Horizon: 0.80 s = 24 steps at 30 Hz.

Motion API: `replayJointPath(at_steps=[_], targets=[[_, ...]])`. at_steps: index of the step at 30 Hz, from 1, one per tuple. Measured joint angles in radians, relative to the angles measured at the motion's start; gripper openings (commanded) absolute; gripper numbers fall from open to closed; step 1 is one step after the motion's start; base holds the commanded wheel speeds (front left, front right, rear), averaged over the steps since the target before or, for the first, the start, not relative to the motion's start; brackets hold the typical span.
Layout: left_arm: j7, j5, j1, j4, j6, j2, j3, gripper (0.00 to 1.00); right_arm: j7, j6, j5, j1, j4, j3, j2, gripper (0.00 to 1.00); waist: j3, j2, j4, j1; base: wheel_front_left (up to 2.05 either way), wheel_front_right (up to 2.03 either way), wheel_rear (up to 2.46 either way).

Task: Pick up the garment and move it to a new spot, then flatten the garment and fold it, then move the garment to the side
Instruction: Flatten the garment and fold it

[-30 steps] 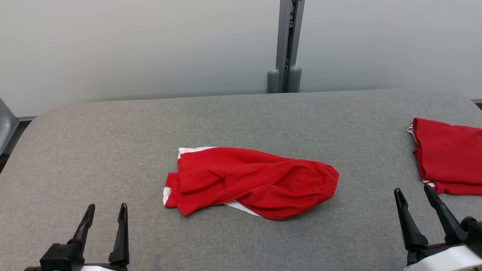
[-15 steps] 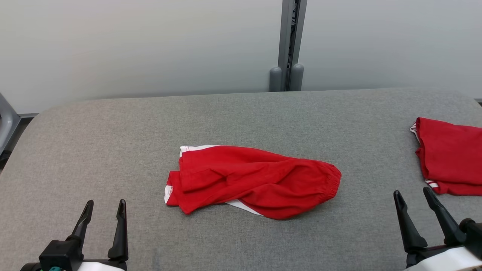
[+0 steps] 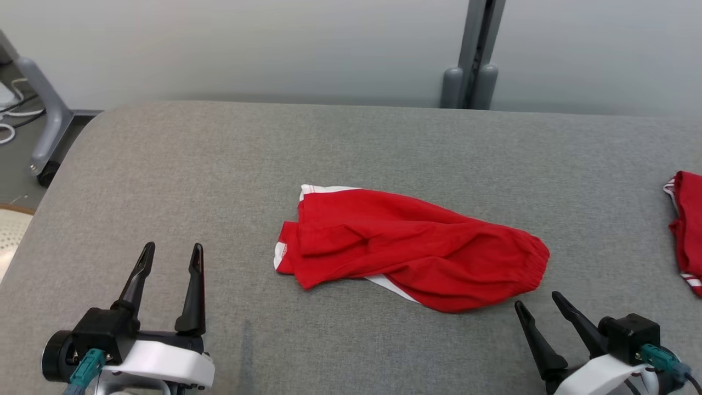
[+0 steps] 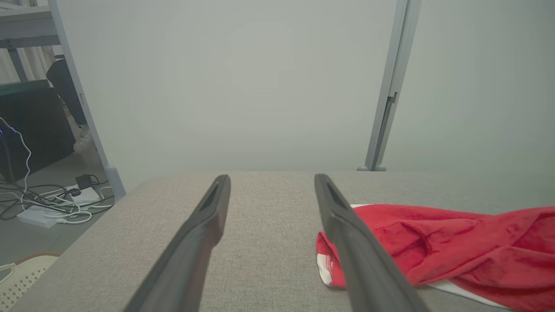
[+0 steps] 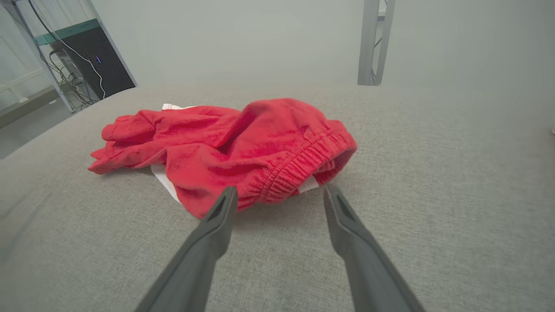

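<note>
The left gripper [image 3: 173, 248] waits empty, fingers spread, apart from the red garment [image 3: 411, 249] crumpled mid-table [image 3: 219, 164]. The right gripper [image 3: 537, 300], also spread and empty, points at the garment's elastic waistband, probably lining up the pickup.

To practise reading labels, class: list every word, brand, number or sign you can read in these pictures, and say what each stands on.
No readable text in any view.
Red garment: a small red mark on its white edge, too small and blurred to read.
Second red garment: no lettering visible.
Grey table: no lettering visible.
</note>
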Motion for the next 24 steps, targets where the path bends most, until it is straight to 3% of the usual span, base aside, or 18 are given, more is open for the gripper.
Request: replayJointPath(at_steps=[7,8,9,10,11,17,24], targets=[[-0.018,0.014,-0.050,0.025,-0.008,-0.024,-0.012,1.00,-0.056,0.000,0.049,-0.101,0.136,0.075,-0.026,1.00,0.051,0.0000,0.058,0.0000,0.00,0.00,0.00],[-0.022,0.014,-0.056,0.025,-0.009,-0.026,-0.011,1.00,-0.062,0.000,0.051,-0.111,0.144,0.088,-0.032,0.57,0.057,0.0000,0.062,0.0000,0.00,0.00,0.00],[-0.023,0.015,-0.059,0.028,-0.009,-0.026,-0.010,1.00,-0.067,0.000,0.051,-0.120,0.151,0.100,-0.038,0.39,0.063,0.0000,0.066,0.0000,0.00,0.00,0.00],[-0.023,0.015,-0.060,0.031,-0.010,-0.028,-0.009,1.00,-0.067,0.000,0.051,-0.125,0.157,0.112,-0.046,0.11,0.067,0.0000,0.069,0.0000,0.00,0.00,0.00],[-0.026,0.016,-0.063,0.033,-0.012,-0.029,-0.008,1.00,-0.070,0.000,0.053,-0.127,0.162,0.117,-0.052,0.00,0.070,0.0000,0.071,0.0000,0.00,0.00,0.00],[-0.032,0.025,-0.076,0.045,-0.017,-0.028,0.002,1.00,-0.089,0.000,0.059,-0.122,0.102,0.142,-0.069,0.00,0.074,0.0000,0.067,0.0000,0.00,0.00,0.00],[-0.035,0.031,-0.073,0.034,-0.017,-0.027,0.025,1.00,-0.063,0.000,0.022,-0.047,-0.098,0.119,-0.079,0.00,0.068,0.0000,0.028,0.0000,0.00,0.00,0.00]])
